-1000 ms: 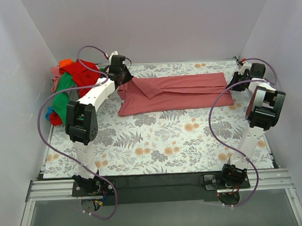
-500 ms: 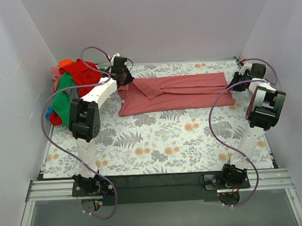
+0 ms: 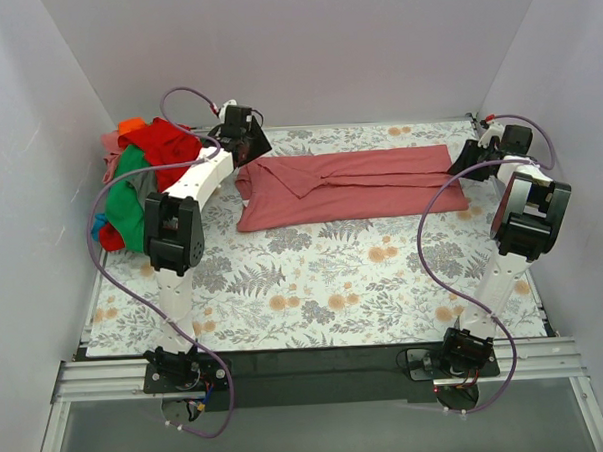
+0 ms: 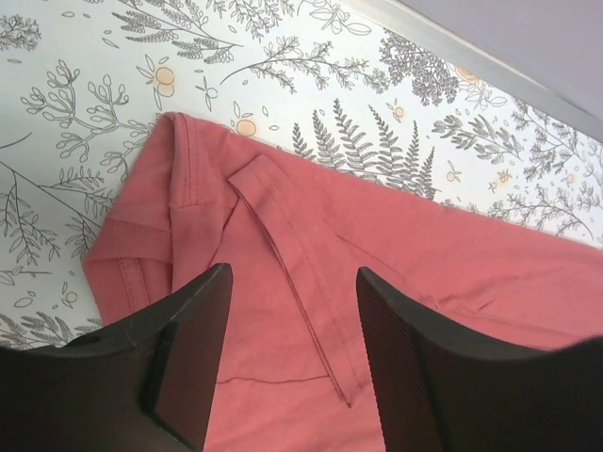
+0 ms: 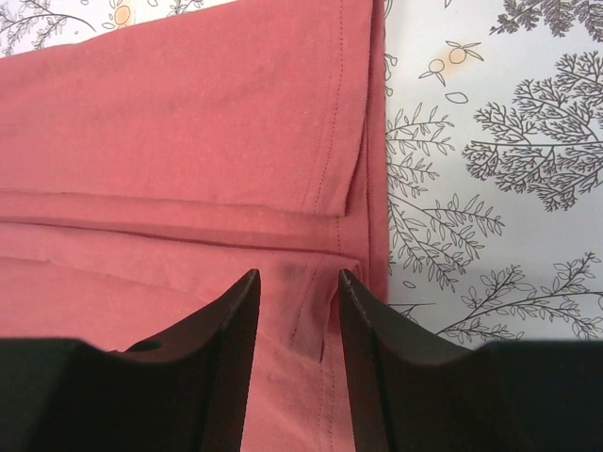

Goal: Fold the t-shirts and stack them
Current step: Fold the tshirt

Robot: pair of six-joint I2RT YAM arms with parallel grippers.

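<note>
One salmon t-shirt (image 3: 360, 188) lies flat beside one heap of t-shirts (image 3: 144, 163).

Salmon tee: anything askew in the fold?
Yes. The salmon tee is folded unevenly: its left end flares wider than the right, and a narrow flap lies diagonally across it there. No damage visible.

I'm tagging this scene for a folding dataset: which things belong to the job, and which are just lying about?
Belongs to the job:
- salmon-pink t-shirt, spread out and partly folded
- heap of t-shirts at the far left corner

Just there:
- floral table cover
- plain walls
</note>
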